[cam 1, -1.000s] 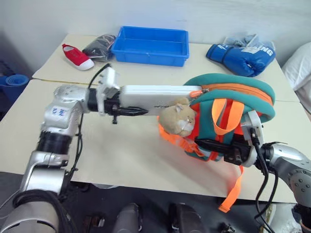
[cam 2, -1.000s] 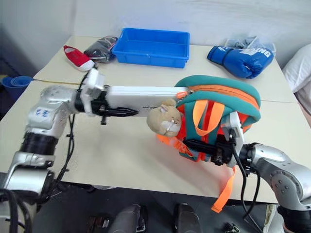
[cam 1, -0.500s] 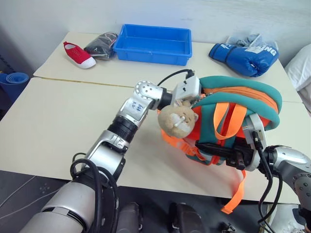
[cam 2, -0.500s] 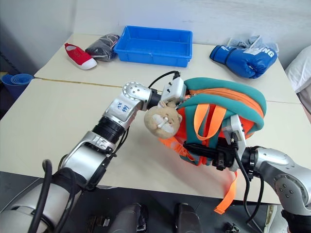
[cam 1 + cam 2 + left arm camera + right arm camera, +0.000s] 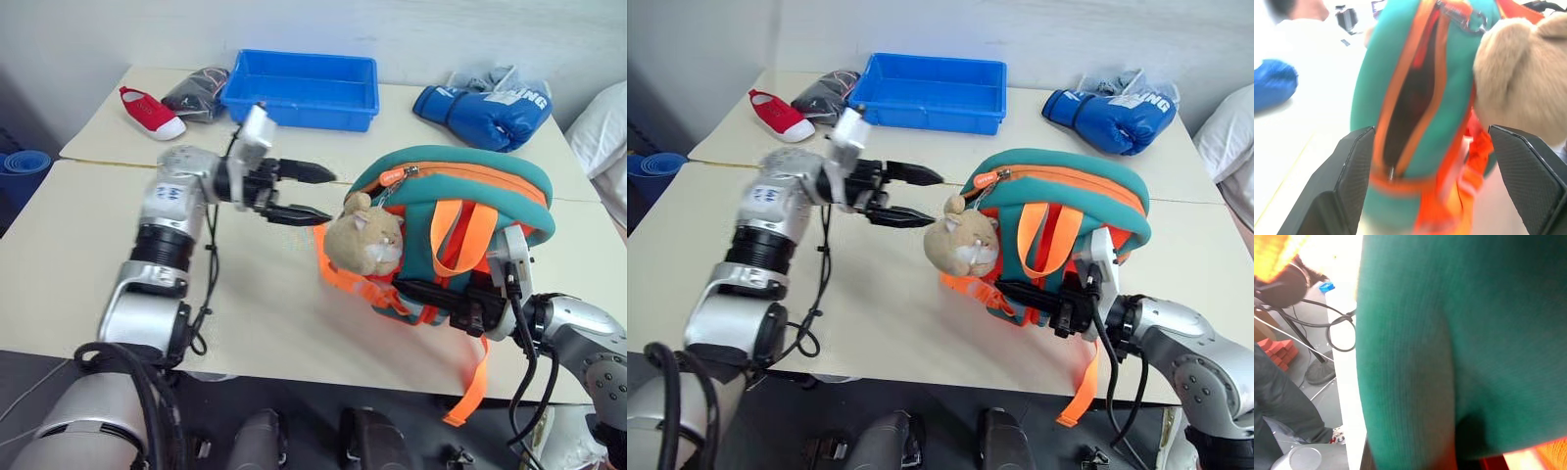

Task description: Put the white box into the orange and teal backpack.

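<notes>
My left gripper [image 5: 315, 193] hangs empty with its fingers spread wide, just beside the orange and teal backpack [image 5: 460, 230], aimed at its zipper mouth [image 5: 1410, 98]. Only darkness shows through that slit, so I can't make out the white box. My right gripper [image 5: 421, 291] is clenched on the backpack's lower front, half hidden by its fabric.

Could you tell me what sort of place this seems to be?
Probably an indoor test room: plain pale tables pushed together, holding assorted props such as a blue tray, blue boxing gloves and a red shoe.
</notes>
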